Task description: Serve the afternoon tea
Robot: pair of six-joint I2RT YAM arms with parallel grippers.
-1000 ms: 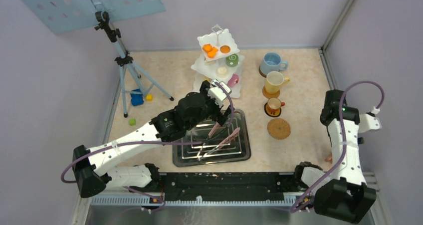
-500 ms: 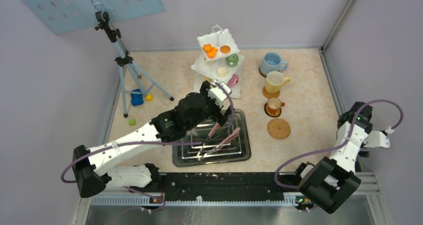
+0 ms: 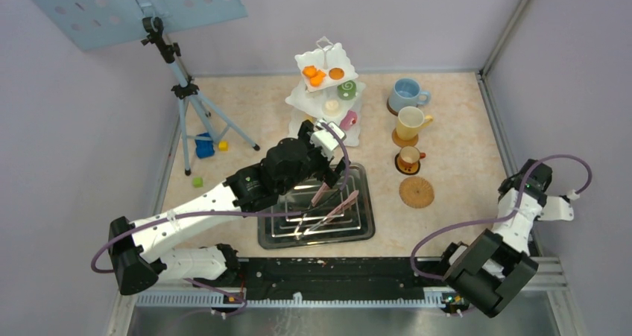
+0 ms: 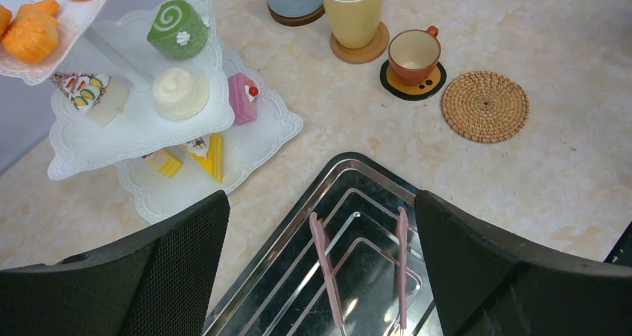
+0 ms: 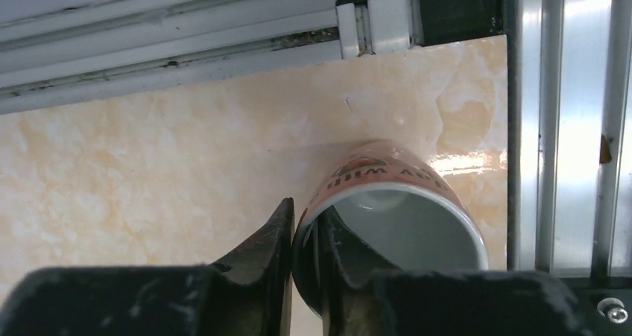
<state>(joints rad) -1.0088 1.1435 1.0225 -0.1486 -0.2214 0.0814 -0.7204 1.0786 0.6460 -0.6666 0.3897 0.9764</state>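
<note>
Orange-printed and white inside, the mug (image 5: 391, 224) sits beside the metal rails (image 5: 566, 127) at the desk's (image 5: 149, 165) right side, our right hand (image 5: 307, 228) pinching its rim, one finger inside, while our left hand (image 4: 320, 202) hangs wide open over the steel tray (image 4: 350, 176) and pink tongs (image 4: 326, 269).

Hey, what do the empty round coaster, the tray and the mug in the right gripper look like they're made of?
Coaster: woven straw or rattan, matte; the spiral weave shows.
Tray: polished metal, probably steel; mirror-like reflections.
Mug, pinched at its rim by the right gripper: likely glazed ceramic; glossy white interior.
</note>
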